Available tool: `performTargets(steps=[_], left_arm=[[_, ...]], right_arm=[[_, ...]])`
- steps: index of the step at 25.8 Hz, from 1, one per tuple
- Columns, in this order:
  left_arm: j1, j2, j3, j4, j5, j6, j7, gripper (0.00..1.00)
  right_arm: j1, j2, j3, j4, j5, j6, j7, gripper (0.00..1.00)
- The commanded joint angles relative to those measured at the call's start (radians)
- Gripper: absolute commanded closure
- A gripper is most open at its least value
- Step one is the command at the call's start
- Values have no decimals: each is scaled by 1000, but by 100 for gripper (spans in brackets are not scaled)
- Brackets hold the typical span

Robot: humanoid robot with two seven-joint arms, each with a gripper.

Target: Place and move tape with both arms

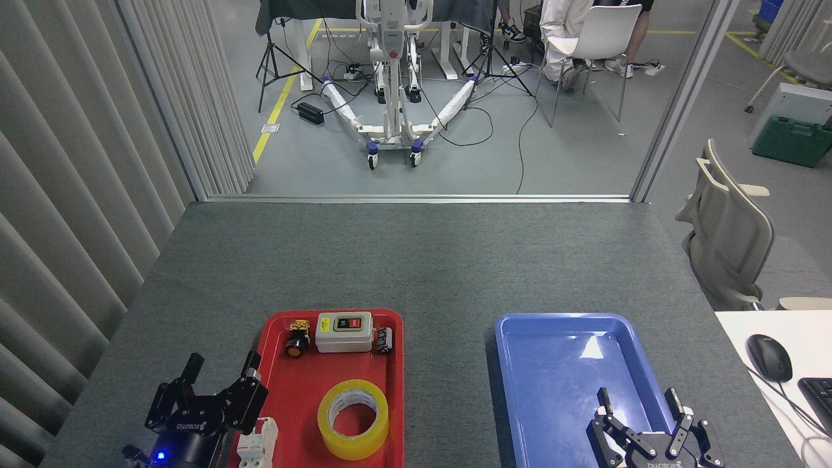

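Lying flat in red tray point(276, 403), near edge: tape point(353, 419), core up, just right of L gripper point(221, 372); nearer than R gripper point(640, 402). Both fingers spread, empty.

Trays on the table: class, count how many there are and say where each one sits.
2. The red tray is at the near left and holds the tape. The blue tray is at the near right, with nothing visible inside. None seem hidden.

Left gripper point(221, 366) and right gripper point(640, 402): black, fingered, white ROBOTIQ lettering; blue light on the left.
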State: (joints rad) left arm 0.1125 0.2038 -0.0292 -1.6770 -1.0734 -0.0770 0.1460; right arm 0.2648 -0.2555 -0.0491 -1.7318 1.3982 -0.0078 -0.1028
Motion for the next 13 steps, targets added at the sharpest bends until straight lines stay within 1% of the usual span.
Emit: performTargets(steps=[1,9,11,13], left_arm=[[-4,-17,-3,2,-36,26,-11,0],[-17,-30,-28,2,-39,33,-31,0],[-37,-18,-29,0,-39,19,-71,0],[-50,-9,-29,-1,-39,17,-150,0]], right_arm=[[4,1,0,0,1,0,0,0],[-6,-4,2,2,1,0,-8,0],[-7,-8,5,-9,1,-1,-9,0],[-7,-11,5,-9,1,0,-11,0]])
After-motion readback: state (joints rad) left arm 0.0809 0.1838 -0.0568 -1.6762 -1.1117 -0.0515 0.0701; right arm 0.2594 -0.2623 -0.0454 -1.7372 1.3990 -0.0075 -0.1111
